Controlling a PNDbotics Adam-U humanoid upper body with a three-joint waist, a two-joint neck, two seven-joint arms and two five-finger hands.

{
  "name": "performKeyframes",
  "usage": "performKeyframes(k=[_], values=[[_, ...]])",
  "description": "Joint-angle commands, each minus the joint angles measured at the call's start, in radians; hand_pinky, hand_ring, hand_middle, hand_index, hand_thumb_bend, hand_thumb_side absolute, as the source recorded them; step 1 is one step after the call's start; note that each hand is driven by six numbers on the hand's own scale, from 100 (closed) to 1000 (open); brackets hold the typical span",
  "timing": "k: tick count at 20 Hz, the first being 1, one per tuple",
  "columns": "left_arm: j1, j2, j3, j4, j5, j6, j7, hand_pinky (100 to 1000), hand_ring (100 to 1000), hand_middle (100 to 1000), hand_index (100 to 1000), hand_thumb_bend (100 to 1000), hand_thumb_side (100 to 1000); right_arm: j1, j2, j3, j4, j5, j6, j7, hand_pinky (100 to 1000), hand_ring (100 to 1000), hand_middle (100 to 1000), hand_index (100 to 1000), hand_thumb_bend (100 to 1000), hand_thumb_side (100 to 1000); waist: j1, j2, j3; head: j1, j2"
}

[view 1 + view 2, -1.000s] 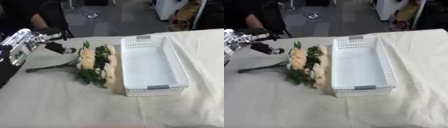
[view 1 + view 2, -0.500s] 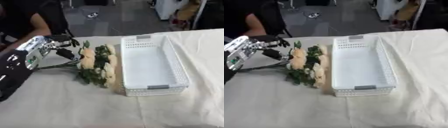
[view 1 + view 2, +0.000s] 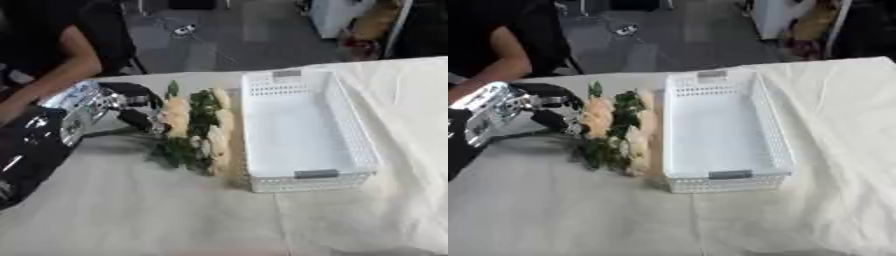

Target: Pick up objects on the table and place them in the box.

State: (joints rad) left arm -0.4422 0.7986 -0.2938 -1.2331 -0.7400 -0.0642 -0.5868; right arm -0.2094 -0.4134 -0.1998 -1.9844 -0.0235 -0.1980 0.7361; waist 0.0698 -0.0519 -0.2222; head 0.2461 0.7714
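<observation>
Cream cloth covers the bench (image 3: 175, 210), which fills most of the frame below a dark floor along the top edge. Right of centre lies the white perforated box (image 3: 302, 131), long and narrow, running from the upper middle down to the lower middle, nothing visible inside it. Pressed against the box's left wall is the bouquet (image 3: 197, 129) of pale cream flowers with dark green leaves, its blooms stacked along the wall and its stems trailing off toward the left of the frame. From the left edge comes the robot's left hand (image 3: 114, 102), black and silver, at the bouquet's upper left, just beside the top bloom and over the stems. Its fingers (image 3: 553, 120) curve toward the flowers, but whether they close on anything cannot be told. Only 1 hand shows.
</observation>
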Motion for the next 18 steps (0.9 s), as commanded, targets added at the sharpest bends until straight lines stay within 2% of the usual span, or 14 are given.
performKeyframes(k=[1,10,18], values=[[-0.022,0.044,-0.004,0.005,-0.01,-0.017,-0.027,992,877,817,924,869,778,-0.016,-0.019,-0.001,-0.016,-0.004,-0.004,0.003,724,787,844,986,100,421,-0.002,-0.006,-0.001,0.009,-0.001],[-0.037,0.047,-0.018,0.03,-0.029,-0.049,-0.068,1000,880,814,916,883,769,-0.017,-0.021,0.0,-0.016,-0.004,-0.004,0.004,724,787,844,986,100,421,0.0,-0.006,-0.003,0.01,-0.001],[-0.054,0.007,-0.02,0.046,-0.052,-0.055,-0.063,991,881,819,916,834,699,-0.019,-0.019,0.0,-0.016,-0.006,-0.006,0.003,724,787,844,986,100,421,-0.002,-0.005,-0.004,0.009,-0.001]])
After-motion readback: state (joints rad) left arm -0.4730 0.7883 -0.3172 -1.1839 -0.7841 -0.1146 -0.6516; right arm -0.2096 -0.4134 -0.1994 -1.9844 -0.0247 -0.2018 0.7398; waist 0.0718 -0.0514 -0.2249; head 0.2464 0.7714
